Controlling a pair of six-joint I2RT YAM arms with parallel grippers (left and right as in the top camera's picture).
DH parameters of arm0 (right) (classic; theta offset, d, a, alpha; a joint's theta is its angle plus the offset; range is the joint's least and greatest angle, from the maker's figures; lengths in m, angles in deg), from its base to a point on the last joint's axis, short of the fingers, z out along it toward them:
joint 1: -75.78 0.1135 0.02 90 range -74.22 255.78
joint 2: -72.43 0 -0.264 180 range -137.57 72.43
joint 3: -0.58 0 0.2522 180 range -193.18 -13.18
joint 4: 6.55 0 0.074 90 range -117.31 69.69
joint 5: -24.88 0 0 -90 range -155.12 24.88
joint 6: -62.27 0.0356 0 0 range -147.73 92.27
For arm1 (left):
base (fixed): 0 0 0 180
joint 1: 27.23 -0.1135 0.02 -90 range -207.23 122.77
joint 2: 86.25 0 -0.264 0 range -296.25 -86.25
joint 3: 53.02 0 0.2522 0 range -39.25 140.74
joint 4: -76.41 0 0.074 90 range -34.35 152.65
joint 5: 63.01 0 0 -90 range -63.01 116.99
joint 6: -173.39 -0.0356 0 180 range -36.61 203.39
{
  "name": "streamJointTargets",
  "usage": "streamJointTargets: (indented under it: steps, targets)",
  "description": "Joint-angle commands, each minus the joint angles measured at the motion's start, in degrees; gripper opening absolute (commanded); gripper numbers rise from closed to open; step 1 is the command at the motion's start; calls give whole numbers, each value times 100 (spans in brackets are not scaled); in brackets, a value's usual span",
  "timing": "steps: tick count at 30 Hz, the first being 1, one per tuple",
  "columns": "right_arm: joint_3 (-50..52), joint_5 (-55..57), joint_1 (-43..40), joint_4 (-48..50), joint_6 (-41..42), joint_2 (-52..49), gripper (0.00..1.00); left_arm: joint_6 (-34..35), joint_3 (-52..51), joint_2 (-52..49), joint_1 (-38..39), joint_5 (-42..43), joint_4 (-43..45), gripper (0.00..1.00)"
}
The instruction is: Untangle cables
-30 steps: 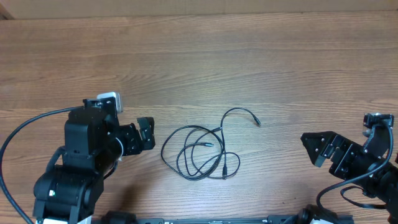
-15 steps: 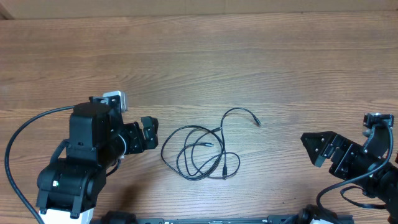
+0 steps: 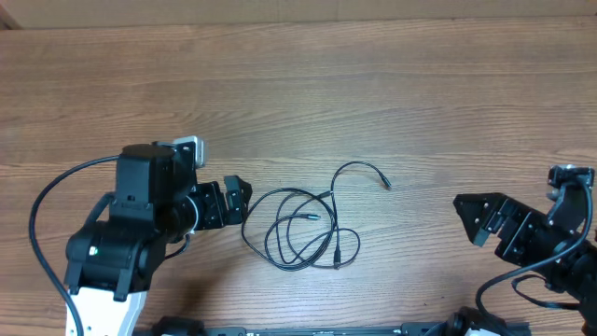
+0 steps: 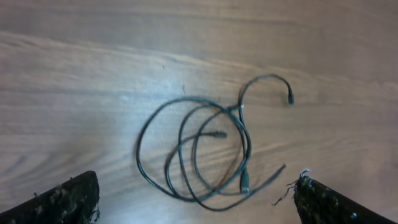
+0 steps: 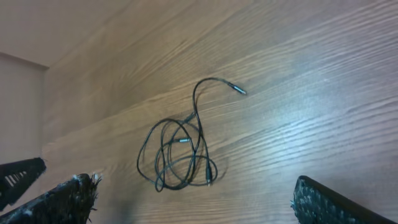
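Wooden desk (image 3: 373, 84) carries the cables (image 3: 298, 233), looped together near its middle, crossings too tangled to trace. Left claw (image 3: 236, 198) gapes wide just left of them, touching nothing; right claw (image 3: 469, 221) wide, empty, well apart.

I see the cables (image 3: 330, 194) lying flat on the wood, just below the middle of the overhead frame: two thin black cords bunched into loose, overlapping loops. One strand arcs up and to the right out of the bundle and finishes in a small end plug (image 3: 384, 183), clear of the loops. A second plug (image 3: 335, 256) lies at the coil's lower right, and a short inner tip (image 3: 314, 217) points into its centre
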Motion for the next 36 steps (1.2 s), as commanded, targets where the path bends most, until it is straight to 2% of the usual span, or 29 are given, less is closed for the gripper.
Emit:
streamJointTargets:
  steps: [1, 7, 14, 19, 24, 30, 36]
  targets:
    - [-96, -22, 33, 44, -7, 15, 100, 44, -33, -111, 0, 424, -90, 99]
    - [-96, -26, 33, 601, -4, 15, 100, 44, -33, -197, 4, 1010, -151, 99]
    - [-96, -42, 33, 935, -2, 11, 100, 374, -33, -197, 4, 1032, -201, 100]
    - [-35, -157, 33, 817, 48, 4, 100, 688, -33, -197, 4, 1078, -173, 99]
    - [378, 87, 33, 592, 1058, 4, 100, 684, -33, -199, 7, 1137, -179, 100]
    - [1132, 4, 33, 772, 1563, 4, 100, 619, -33, -199, 7, 1091, -175, 100]
    - [1812, -623, 33, 1215, 2144, -17, 100, 466, -33, -199, 7, 951, -170, 99]
